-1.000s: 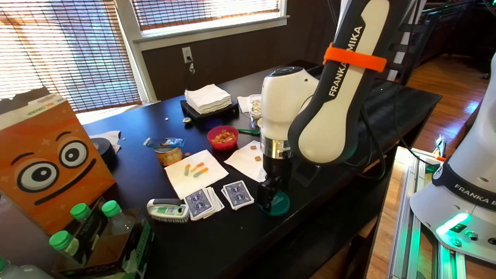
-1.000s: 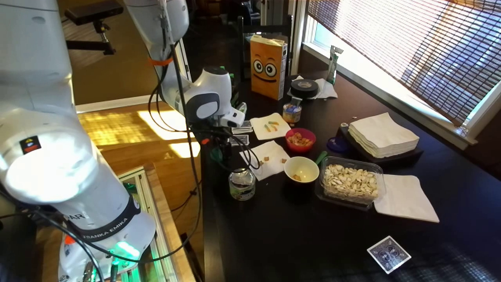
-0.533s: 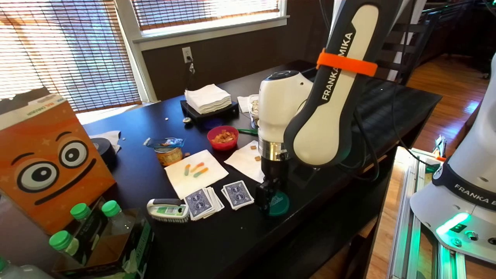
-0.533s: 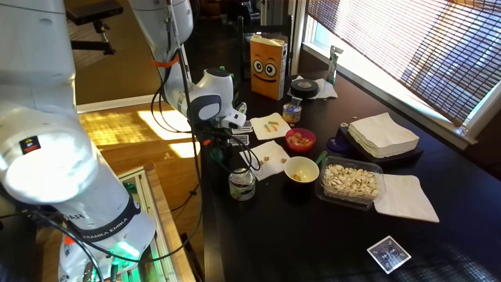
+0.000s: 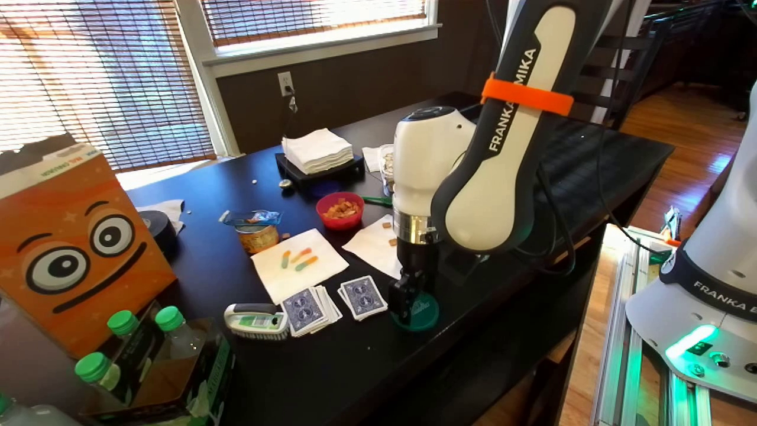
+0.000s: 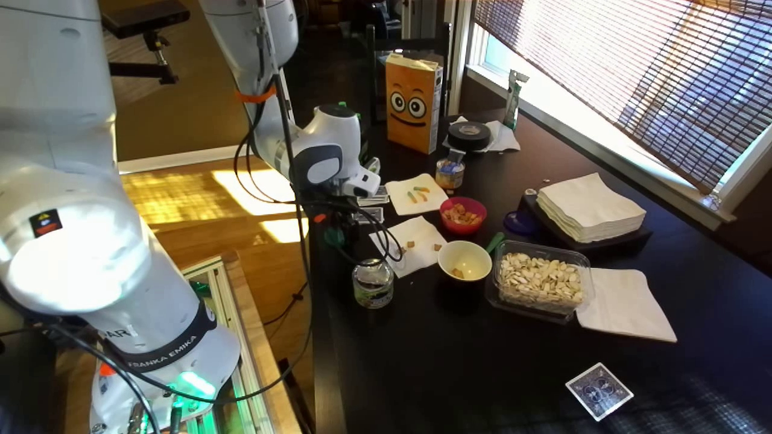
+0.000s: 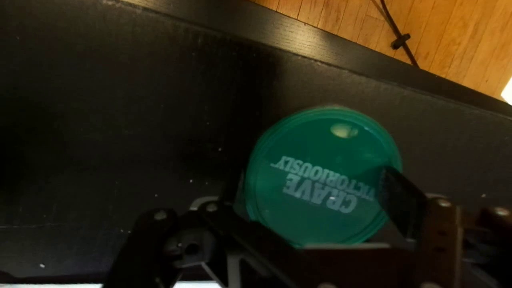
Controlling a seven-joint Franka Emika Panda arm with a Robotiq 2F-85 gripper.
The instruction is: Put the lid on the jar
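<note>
The dark-green round lid lies flat on the dark table, white lettering up, also visible in both exterior views. My gripper points down over it with its fingers wide apart. One finger stands close beside the lid's left edge in the wrist view. The other overlaps the lid's right edge, and I cannot tell if it touches. The small squat jar, greenish sides and whitish rim, stands upright on the table nearer the robot base in an exterior view. It is hidden behind the arm in the other and outside the wrist view.
The table edge runs close to the lid. Beside the jar stand a cream bowl and a napkin. Card stacks, a brush and a bottle carrier lie beyond the lid. Cables hang from the arm.
The arm and gripper have shifted slightly left and down in an exterior view, then nearly stopped. The lid appears slightly further left now. The jar has not moved.
</note>
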